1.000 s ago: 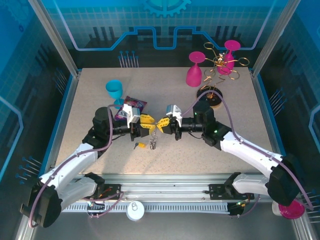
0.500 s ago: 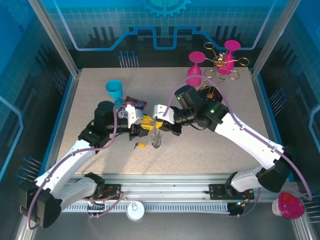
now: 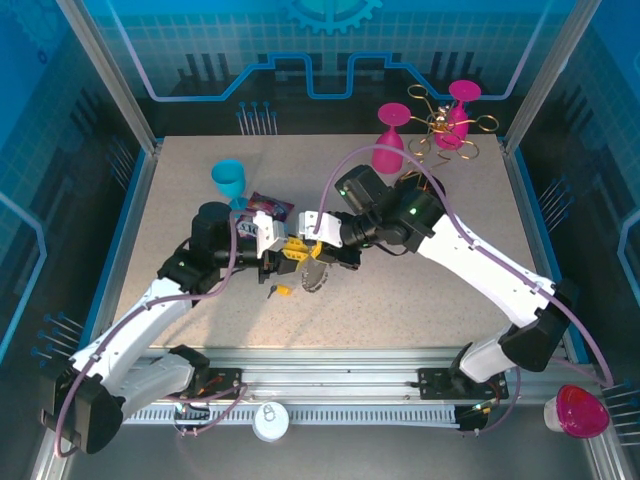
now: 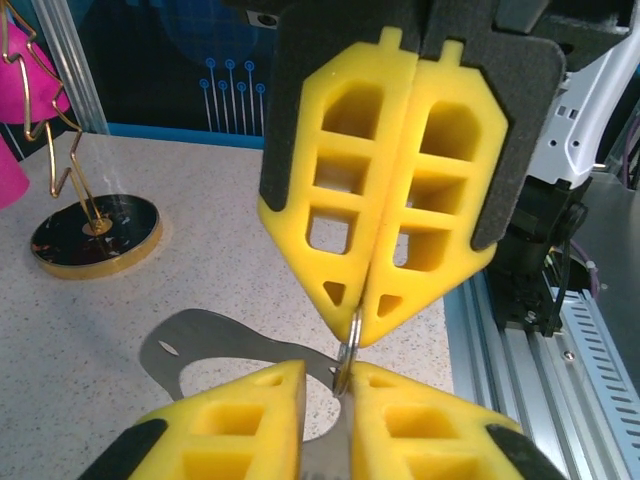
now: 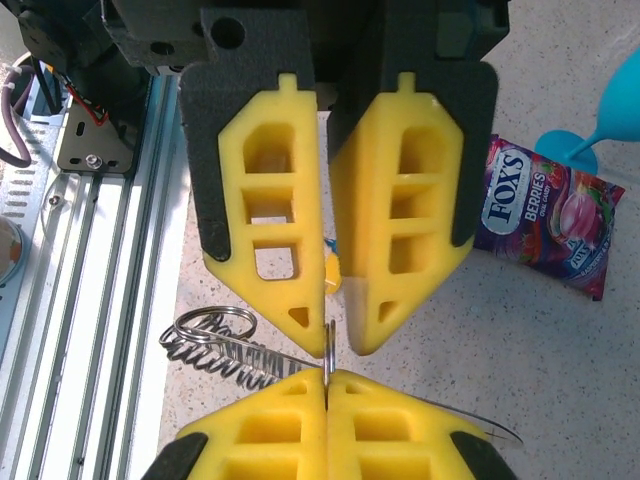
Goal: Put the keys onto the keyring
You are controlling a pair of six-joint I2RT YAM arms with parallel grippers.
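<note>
Clamped together in the right hand (image 5: 327, 385): the thin wire of the keyring (image 5: 225, 340), fringe of links hanging down toward the tabletop (image 3: 420, 290). Meeting it tip to tip, the left hand (image 4: 327, 375), fingers (image 4: 230, 420) narrowly apart astride the same wire (no pinch to be seen). Lying flat on the tabletop just below that meeting point, toward the left arm's side: the yellow-headed key (image 3: 281, 291), nearer the left hand than the right. The blade points toward the left arm's side. Probably best fetched with the left hand, reaching straight down.
</note>
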